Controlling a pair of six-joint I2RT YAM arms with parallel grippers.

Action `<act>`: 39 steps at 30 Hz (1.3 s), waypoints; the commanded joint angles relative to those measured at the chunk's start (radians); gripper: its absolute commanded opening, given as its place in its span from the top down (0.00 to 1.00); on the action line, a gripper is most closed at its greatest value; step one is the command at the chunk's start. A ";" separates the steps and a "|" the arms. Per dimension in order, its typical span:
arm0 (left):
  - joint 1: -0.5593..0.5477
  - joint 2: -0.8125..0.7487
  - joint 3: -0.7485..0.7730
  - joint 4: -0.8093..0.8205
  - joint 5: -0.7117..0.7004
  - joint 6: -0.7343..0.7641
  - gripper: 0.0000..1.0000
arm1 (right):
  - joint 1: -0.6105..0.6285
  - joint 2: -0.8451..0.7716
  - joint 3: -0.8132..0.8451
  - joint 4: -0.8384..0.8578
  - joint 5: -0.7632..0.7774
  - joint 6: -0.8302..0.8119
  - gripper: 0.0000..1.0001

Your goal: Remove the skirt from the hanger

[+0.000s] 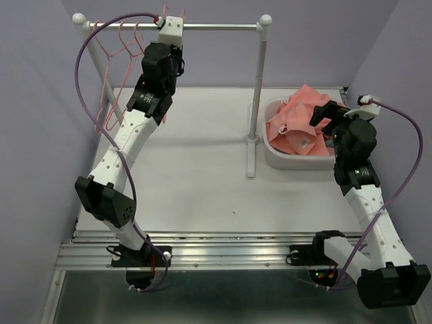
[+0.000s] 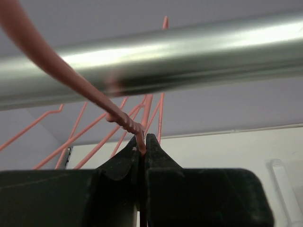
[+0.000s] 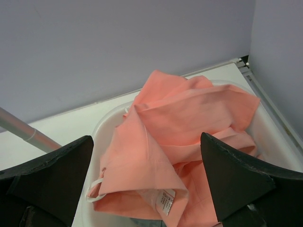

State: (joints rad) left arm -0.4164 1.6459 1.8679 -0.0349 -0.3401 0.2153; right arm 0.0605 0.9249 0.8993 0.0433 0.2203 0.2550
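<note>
The salmon-pink skirt (image 1: 297,121) lies crumpled in a white tub (image 1: 273,150) at the right; it fills the right wrist view (image 3: 180,137). My right gripper (image 1: 322,112) is open high above it, holding nothing, its fingers (image 3: 236,177) well clear of the cloth. A bare pink wire hanger (image 1: 120,40) hangs on the metal rail (image 1: 216,27) at the back left. My left gripper (image 1: 164,27) is up at the rail, shut on the hanger's twisted neck (image 2: 132,126) just below the rail (image 2: 189,52).
Several more bare pink hangers (image 1: 104,88) hang at the rail's left end. The rack's right post (image 1: 255,101) stands between the arms, right next to the tub. A white tub rim (image 3: 102,127) and the purple walls enclose the right side.
</note>
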 commanded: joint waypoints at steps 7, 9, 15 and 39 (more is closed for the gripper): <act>0.036 -0.069 -0.116 0.066 0.030 -0.047 1.00 | 0.001 -0.020 -0.007 0.066 -0.001 -0.002 0.00; 0.036 -0.075 -0.130 0.069 0.029 -0.051 1.00 | 0.001 -0.018 -0.007 0.064 -0.007 0.000 0.00; 0.036 -0.089 -0.145 0.072 0.026 -0.063 1.00 | 0.001 -0.017 -0.005 0.061 -0.013 0.001 0.00; -0.033 -0.414 -0.301 0.041 0.158 -0.267 0.01 | 0.001 -0.021 0.021 -0.029 -0.021 0.027 0.00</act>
State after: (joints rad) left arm -0.4000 1.3560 1.6329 -0.0341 -0.1989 0.0513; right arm 0.0605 0.9237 0.8997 0.0360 0.2043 0.2630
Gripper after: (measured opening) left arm 0.986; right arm 0.998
